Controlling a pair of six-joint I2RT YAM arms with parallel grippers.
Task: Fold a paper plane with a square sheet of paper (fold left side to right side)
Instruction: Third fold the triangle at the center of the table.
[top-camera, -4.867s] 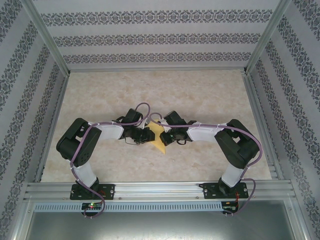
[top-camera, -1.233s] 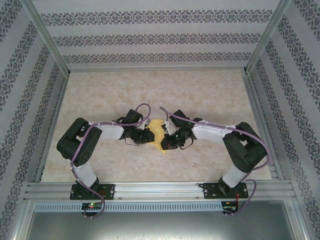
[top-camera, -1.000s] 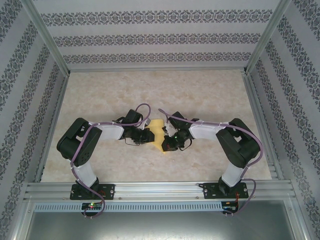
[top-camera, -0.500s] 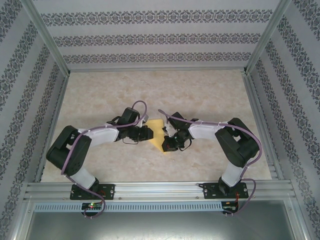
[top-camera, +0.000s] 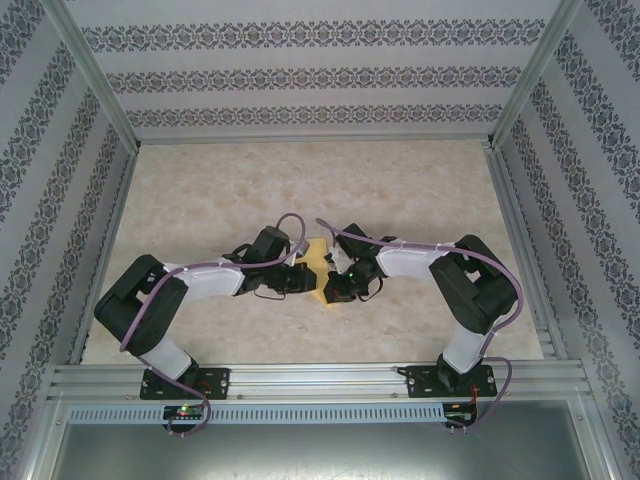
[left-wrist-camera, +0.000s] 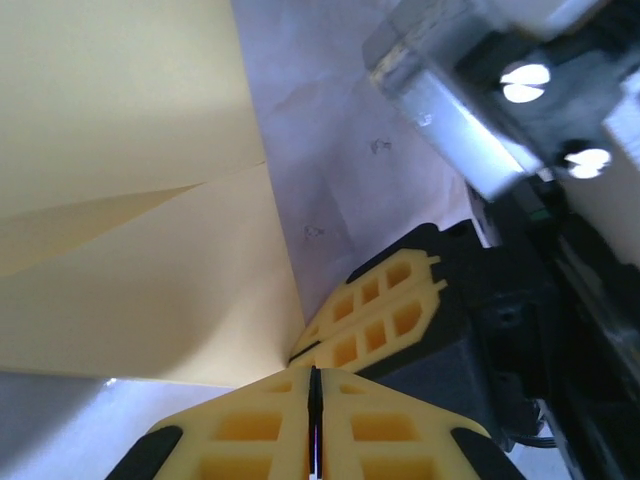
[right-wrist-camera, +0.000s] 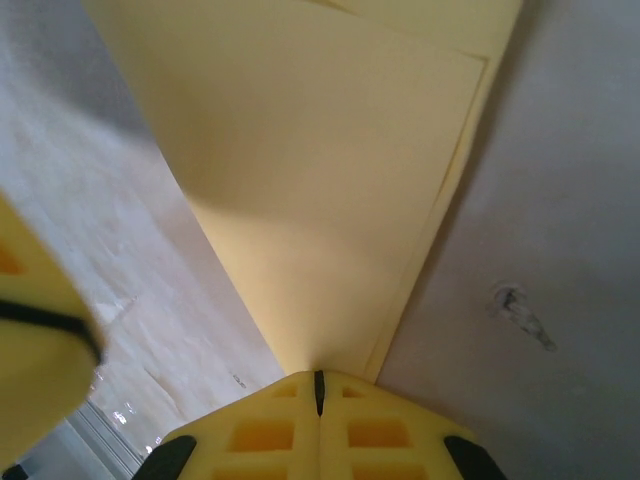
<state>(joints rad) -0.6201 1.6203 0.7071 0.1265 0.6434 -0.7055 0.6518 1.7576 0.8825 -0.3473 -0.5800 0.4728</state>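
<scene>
The square sheet of paper (top-camera: 318, 260) lies on the table as a yellow, creased pointed shape between my two grippers. Its layers narrow to a tip at the near end (right-wrist-camera: 330, 180). My left gripper (top-camera: 308, 283) is shut, and its fingertips (left-wrist-camera: 312, 372) meet just below that tip of the sheet (left-wrist-camera: 150, 200). My right gripper (top-camera: 329, 290) is shut too, its tips (right-wrist-camera: 319, 375) touching the paper's point. The right gripper's fingers (left-wrist-camera: 375, 315) sit right next to mine in the left wrist view. I see no paper between the left gripper's jaws.
The marbled tabletop (top-camera: 400, 190) stretches far beyond the paper on all sides. Aluminium rails (top-camera: 320, 378) frame the near edge and both sides, with patterned walls behind. Both arms' cables loop over the wrists near the paper.
My left arm has swung rightward and nearer, bringing its gripper to the paper's near tip beside the right gripper, and its jaws have closed a little. The right arm has also moved nearer.
</scene>
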